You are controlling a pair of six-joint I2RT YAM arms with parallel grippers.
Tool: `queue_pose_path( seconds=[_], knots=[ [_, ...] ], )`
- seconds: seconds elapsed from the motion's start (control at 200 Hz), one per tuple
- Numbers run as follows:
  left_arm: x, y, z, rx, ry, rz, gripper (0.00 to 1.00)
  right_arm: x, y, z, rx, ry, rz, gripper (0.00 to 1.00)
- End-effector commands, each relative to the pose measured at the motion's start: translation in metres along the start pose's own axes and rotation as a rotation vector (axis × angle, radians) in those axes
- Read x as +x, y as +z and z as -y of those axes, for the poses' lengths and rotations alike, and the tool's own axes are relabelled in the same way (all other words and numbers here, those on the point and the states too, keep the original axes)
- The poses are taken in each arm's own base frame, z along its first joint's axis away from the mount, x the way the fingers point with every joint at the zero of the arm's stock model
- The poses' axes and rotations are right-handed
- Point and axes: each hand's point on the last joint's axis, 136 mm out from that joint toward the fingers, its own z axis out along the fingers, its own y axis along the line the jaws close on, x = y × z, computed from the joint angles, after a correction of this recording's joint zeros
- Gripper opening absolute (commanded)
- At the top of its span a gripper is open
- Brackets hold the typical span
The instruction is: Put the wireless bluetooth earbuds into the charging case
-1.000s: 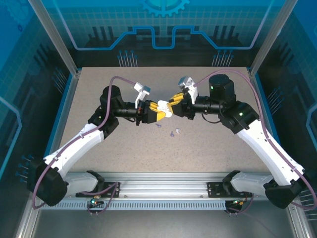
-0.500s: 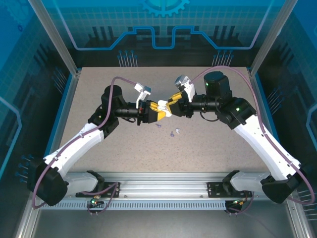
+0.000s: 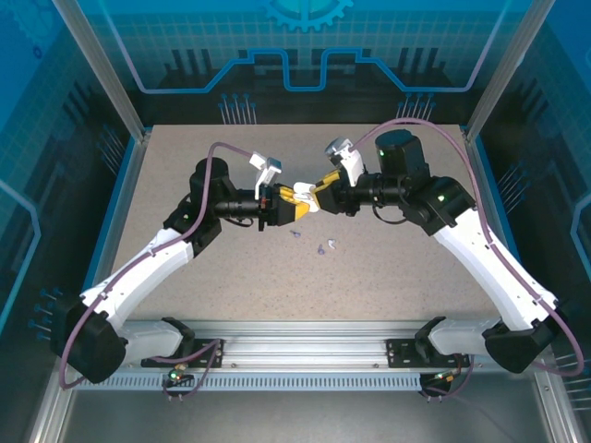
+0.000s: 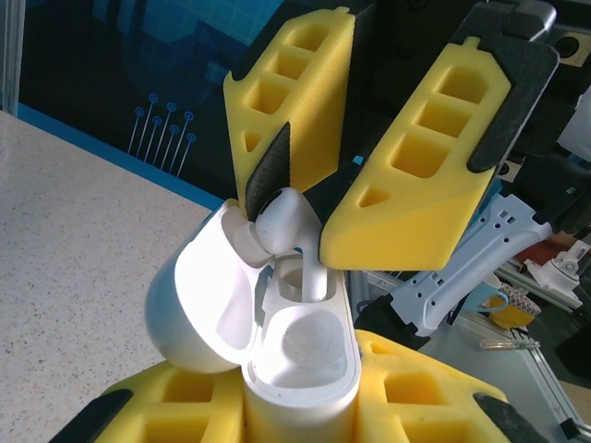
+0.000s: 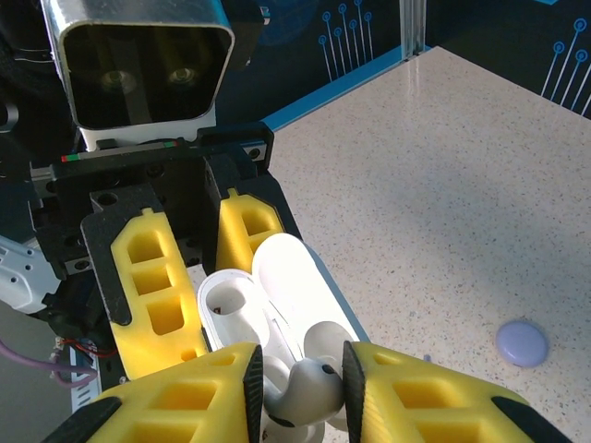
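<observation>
White glossy pebble-shaped plastic charging case (image 4: 305, 355), lid open, is sitting clamped in your left gripper (image 4: 300, 420) as your right gripper (image 5: 300, 392) is pinching a whitish short-stemmed earbud (image 4: 280, 217), stem at the far socket's mouth; you should be keeping it aligned, pressing gently.

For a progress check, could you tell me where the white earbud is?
Left wrist view: the earbud is pinched in the right hand, stem in a socket of the open charging case the left hand holds.
</observation>
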Motion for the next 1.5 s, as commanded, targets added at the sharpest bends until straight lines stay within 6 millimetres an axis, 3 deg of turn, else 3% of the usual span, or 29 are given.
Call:
queue_pose_path(
  seconds=[0.0,0.425,0.685,0.86,1.101,1.496],
  knots=[
    [-0.023,-0.001,0.007,-0.008,0.089,0.047,0.06,0.006,0.003,-0.007,-0.018,0.035,-0.048,0.31],
    [-0.023,-0.002,-0.003,-0.063,0.085,0.053,0.07,0.011,0.016,-0.007,-0.017,0.052,-0.102,0.23],
    [-0.023,-0.003,-0.009,-0.100,0.095,0.064,0.07,0.019,0.027,0.001,0.008,0.094,-0.156,0.31],
    [-0.023,-0.006,-0.015,-0.151,0.103,0.072,0.07,0.021,0.030,0.003,0.025,0.107,-0.163,0.32],
    [-0.024,-0.009,-0.020,-0.193,0.119,0.090,0.07,0.024,0.033,0.006,0.038,0.122,-0.181,0.24],
    [-0.015,-0.006,-0.017,-0.146,0.074,0.077,0.07,0.003,0.023,0.009,0.039,0.119,-0.066,0.14]
  ],
)
